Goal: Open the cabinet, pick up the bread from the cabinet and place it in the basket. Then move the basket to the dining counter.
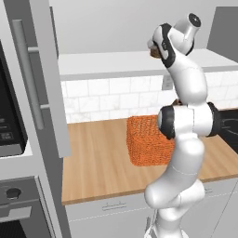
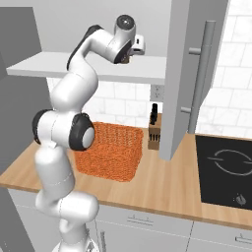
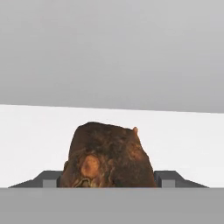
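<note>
The cabinet stands open, with one door (image 1: 49,69) swung out at the left and the other door (image 2: 184,74) at the right. My gripper (image 1: 155,49) (image 2: 129,58) reaches in over the white cabinet shelf (image 1: 111,60). In the hand view the brown bread (image 3: 109,153) sits between my two fingertips (image 3: 50,179), which press against its sides above the shelf. A bit of the bread (image 1: 154,52) shows at the hand. The orange woven basket (image 1: 148,139) (image 2: 110,150) stands below on the wood counter (image 1: 97,158), partly behind my arm.
A knife block (image 2: 154,130) stands by the tiled wall next to the basket. A black cooktop (image 2: 226,167) lies at the counter's right end. A microwave (image 1: 9,121) and an oven (image 1: 18,204) are at the far left. The open doors jut out on both sides of my arm.
</note>
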Tool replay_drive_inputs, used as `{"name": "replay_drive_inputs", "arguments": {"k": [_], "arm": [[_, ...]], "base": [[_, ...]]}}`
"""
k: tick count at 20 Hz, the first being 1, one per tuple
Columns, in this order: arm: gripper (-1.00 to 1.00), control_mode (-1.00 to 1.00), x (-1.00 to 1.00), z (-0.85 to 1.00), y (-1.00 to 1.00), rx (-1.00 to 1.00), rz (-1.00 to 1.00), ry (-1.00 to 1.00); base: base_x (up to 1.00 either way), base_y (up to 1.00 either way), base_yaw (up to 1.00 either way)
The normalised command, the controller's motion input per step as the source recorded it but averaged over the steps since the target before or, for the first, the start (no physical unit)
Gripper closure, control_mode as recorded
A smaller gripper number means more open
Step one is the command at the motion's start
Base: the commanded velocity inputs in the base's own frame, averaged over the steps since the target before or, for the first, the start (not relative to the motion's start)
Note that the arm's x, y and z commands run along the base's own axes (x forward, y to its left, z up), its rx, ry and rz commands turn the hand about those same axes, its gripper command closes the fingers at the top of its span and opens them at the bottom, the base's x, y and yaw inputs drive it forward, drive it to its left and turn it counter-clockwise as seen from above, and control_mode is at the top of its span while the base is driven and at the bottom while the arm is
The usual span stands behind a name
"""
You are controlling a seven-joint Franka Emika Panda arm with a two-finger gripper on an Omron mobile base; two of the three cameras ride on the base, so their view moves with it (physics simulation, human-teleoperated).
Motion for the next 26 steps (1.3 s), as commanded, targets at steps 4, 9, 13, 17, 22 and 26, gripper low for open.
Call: {"name": "replay_drive_inputs", "arguments": {"k": [4,9,13,17,22,26], "arm": [[1.0,-1.0,-0.97,-0.12,-0.13,0.0,0.01,-0.14],[1.0,-1.0,-1.0,0.03,-0.19,0.0,0.0,-0.14],[1.0,-1.0,-1.0,0.09,0.0,0.0,0.0,0.0],[1.0,-1.0,-1.0,0.14,0.0,0.0,0.0,0.0],[1.0,-1.0,-1.0,0.0,0.0,0.0,-0.03,0.0],[1.0,-1.0,-1.0,-0.14,0.0,0.0,-0.05,0.04]], "base": [[0.0,0.0,0.0],[0.0,0.0,0.0],[0.0,0.0,0.0],[0.0,0.0,0.0],[0.0,0.0,0.0],[0.0,0.0,0.0]]}}
